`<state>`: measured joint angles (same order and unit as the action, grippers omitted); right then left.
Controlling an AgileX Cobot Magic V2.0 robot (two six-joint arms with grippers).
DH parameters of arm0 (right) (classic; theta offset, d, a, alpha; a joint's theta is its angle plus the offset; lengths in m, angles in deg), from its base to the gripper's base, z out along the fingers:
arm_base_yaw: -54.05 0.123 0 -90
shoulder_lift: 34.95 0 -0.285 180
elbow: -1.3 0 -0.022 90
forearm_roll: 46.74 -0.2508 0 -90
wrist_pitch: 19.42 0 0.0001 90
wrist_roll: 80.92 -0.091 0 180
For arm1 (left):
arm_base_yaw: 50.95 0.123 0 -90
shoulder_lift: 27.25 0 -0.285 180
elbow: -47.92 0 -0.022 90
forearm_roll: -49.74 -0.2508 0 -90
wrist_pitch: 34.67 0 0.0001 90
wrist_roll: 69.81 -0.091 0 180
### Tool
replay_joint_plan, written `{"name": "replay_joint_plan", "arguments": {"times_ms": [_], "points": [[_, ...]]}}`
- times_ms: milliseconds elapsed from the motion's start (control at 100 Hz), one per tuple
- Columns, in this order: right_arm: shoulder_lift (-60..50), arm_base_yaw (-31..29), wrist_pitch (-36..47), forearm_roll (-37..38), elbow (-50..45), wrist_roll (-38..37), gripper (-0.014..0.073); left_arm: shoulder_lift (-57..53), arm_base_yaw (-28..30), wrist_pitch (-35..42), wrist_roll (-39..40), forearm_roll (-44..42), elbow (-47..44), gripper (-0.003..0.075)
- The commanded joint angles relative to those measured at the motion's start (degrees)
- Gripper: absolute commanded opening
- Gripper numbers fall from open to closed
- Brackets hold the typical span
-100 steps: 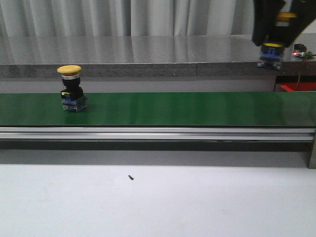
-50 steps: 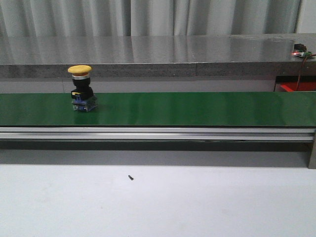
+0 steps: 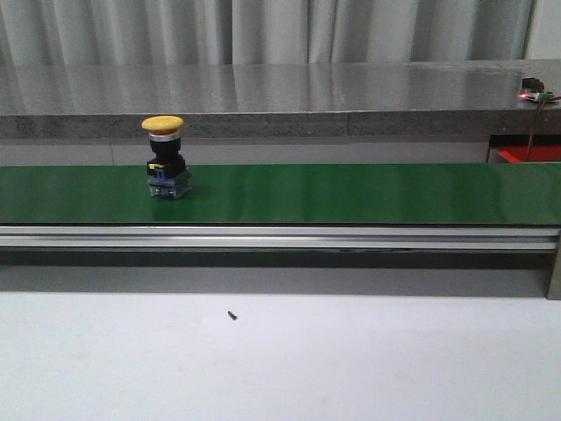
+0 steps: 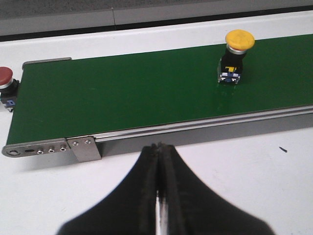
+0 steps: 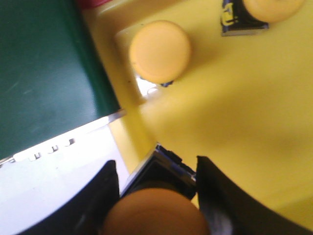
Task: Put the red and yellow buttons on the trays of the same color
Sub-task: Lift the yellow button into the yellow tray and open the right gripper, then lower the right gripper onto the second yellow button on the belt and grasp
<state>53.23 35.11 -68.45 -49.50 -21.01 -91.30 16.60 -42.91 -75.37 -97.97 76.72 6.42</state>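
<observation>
The right gripper (image 5: pixel 156 196), clenching a yellow-capped push button (image 5: pixel 155 213), is now hovering over the yellow plastic tray (image 5: pixel 234 107), ready to drop; meanwhile another yellow mushroom button (image 3: pixel 164 158) is riding rightward along the green conveyor belt (image 3: pixel 351 193), the left gripper (image 4: pixel 157 161) waiting pinched closed

The right gripper (image 5: pixel 157 196) is clamped on a yellow button (image 5: pixel 155 211), one black finger on each side of its dome and dark body. The held button hangs over the yellow tray (image 5: pixel 234 98). Two more yellow buttons sit in the tray: one fully visible (image 5: pixel 160 51), one cut off at the frame edge (image 5: pixel 268 10). The green conveyor belt (image 5: pixel 44 73) and its metal rail (image 5: pixel 58 143) lie beside the tray.
</observation>
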Motion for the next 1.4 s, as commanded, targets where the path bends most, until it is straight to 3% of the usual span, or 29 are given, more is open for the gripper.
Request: {"name": "replay_joint_plan", "arguments": {"times_ms": [0,270,480,1180,1250,1390], "points": [[-2.23,-2.46,4.24,0.48,-0.36,0.2,0.0203,-0.08,-0.45,3.73,0.05,1.86,1.66,-0.002],[-1.25,-7.74,11.35,0.54,-2.57,-0.3,0.0203,-0.08,-0.45,3.73,0.05,1.86,1.66,-0.002],[2.67,-9.96,12.42,1.23,-2.57,-0.51,0.0203,-0.08,-0.45,3.73,0.05,1.86,1.66,-0.002],[9.8,-13.5,18.19,2.12,-2.57,-3.73,0.0206,-0.08,-0.45,3.73,0.05,1.86,1.66,-0.002],[9.8,-13.5,18.47,2.76,-2.57,-3.73,0.0252,-0.08,-0.45,3.73,0.05,1.86,1.66,-0.002],[9.8,-13.5,18.09,2.76,-2.57,-3.73,0.0433,-0.08,-0.45,3.73,0.05,1.86,1.66,-0.002]]}}
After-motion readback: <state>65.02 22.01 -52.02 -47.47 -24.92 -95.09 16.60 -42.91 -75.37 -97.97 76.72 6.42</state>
